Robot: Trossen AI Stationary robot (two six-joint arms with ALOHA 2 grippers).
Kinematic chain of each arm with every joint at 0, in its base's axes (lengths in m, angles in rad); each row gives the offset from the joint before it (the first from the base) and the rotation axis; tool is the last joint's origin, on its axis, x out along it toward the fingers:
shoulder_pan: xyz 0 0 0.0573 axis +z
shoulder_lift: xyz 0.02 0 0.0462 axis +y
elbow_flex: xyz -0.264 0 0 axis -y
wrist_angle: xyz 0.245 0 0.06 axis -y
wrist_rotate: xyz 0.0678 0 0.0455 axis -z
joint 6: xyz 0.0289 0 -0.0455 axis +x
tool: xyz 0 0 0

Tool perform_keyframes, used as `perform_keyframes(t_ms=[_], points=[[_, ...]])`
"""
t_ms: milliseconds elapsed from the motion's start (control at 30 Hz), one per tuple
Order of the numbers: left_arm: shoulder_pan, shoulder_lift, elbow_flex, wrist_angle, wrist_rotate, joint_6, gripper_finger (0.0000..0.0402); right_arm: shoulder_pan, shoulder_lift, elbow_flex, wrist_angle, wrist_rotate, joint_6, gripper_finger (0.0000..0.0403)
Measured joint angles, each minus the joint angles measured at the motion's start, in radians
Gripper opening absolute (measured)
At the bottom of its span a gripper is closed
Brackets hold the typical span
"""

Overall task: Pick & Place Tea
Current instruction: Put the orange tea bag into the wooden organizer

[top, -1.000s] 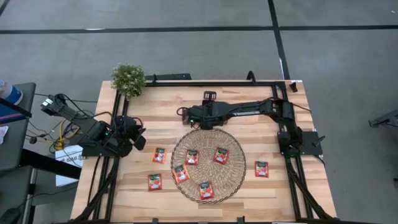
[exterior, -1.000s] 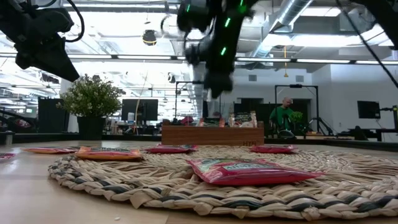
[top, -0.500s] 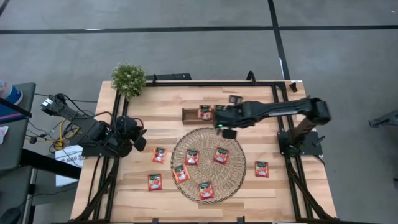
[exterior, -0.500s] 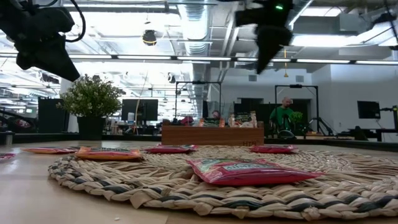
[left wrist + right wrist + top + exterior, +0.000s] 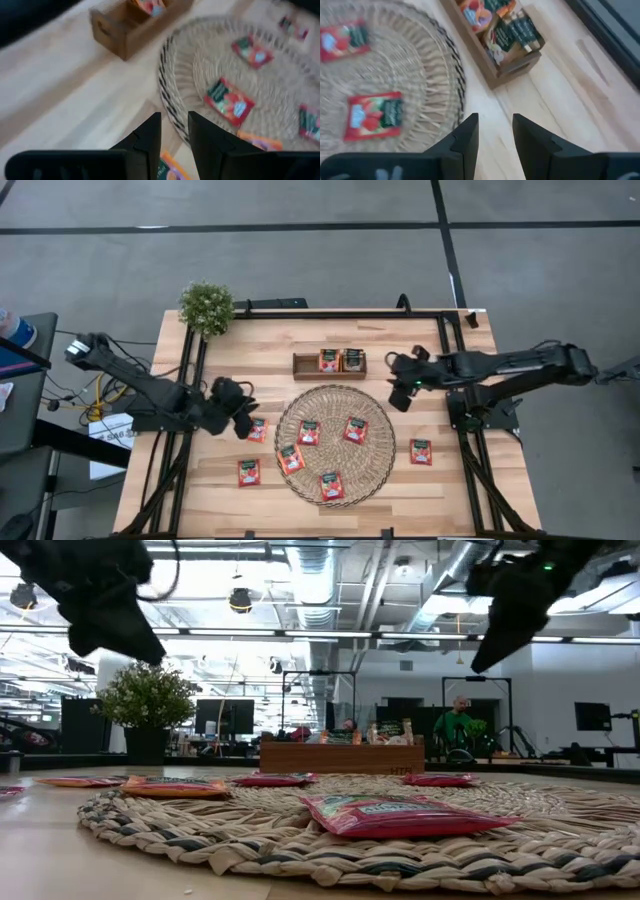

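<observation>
Tea sachets: red-orange squares with a green-and-white print, scattered. Four lie flat on the round woven mat at bench centre. Three more lie on bare bench wood: one just off the mat's left edge, near the left pincer; one lower left, apart from the mat; one to the mat's right. Further sachets stand in the wooden tray beyond the mat, filling its middle and right compartments; left compartment shows none.

Left pincer: raised over the bench at the mat's left side, close to the sachet there. In the left wrist view its fingers stand with a narrow gap between them, nothing gripped; an orange sachet lies below the tips, the mat rim just ahead.

Right pincer: in the air off the mat's upper right edge, just right of the tray. The right wrist view shows its fingers parted and empty, over wood between the mat and the tray's end.

Low view: both pincers hang high above the mat, left one on the plant's side, right one opposite. Potted plant sits at the bench's far left corner. A person in green shows in the room behind.
</observation>
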Motion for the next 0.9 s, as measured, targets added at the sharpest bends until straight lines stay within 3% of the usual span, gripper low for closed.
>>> perform_keyframes(t_ms=[133,367,667,900], points=[[0.087,0.138,0.004,0.063,0.186,0.085,0.0087,0.002,-0.134,-0.083,0.024,-0.007,0.056,0.0113],[0.217,0.353,0.113,-0.089,0.412,0.193,0.0087,0.002,-0.313,-0.142,0.031,-0.077,0.088,0.0113],[0.243,0.461,0.228,-0.183,0.469,0.455,0.0091,0.002,-0.39,-0.143,0.032,-0.077,0.086,0.0113],[0.243,0.464,0.232,-0.236,0.506,0.499,0.0123,0.002,-0.39,-0.143,0.032,-0.077,0.08,0.0113]])
